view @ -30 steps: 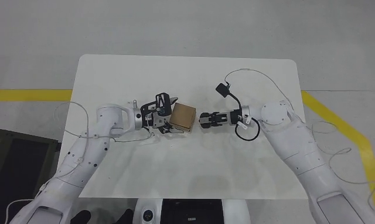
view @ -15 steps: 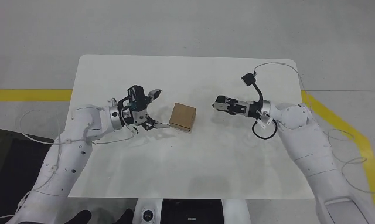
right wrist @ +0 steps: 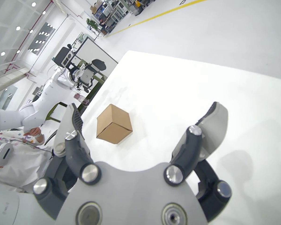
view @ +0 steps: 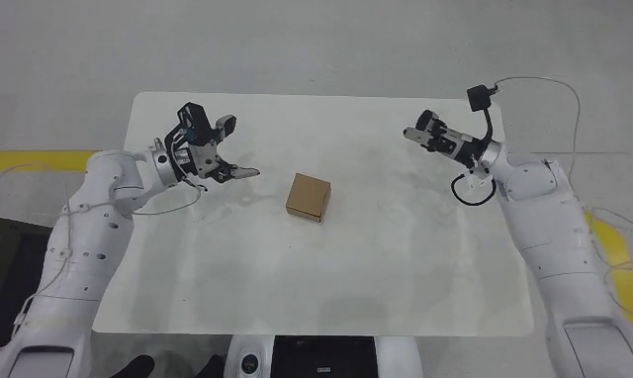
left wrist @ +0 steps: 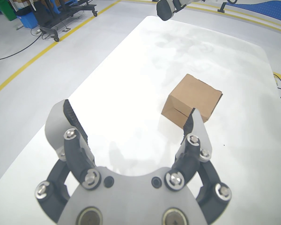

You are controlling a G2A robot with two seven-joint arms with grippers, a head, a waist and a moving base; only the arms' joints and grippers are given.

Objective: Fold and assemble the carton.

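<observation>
A small brown carton (view: 309, 197) stands folded as a cube, one side still open, at the middle of the white table (view: 396, 279), with nothing touching it. My left gripper (view: 237, 147) hangs open above the table's far left part, well clear of the carton. The left wrist view shows its fingers spread wide (left wrist: 130, 106), with the carton (left wrist: 193, 99) beyond them and the carton's near side open. My right gripper (view: 413, 131) is open near the far right of the table. Its own view shows the fingers apart (right wrist: 144, 106) and the carton (right wrist: 113, 124) farther off.
Loose cables run along both arms, one looping above the table's far right corner (view: 534, 81). Yellow floor lines (view: 49, 160) pass beside the table. The right gripper (left wrist: 165, 9) shows far off in the left wrist view. A person's sleeve (right wrist: 18, 155) is beyond the table edge.
Both grippers have drawn back from the carton, the left toward the far left and the right toward the far right. The carton stays at the middle of the table.
</observation>
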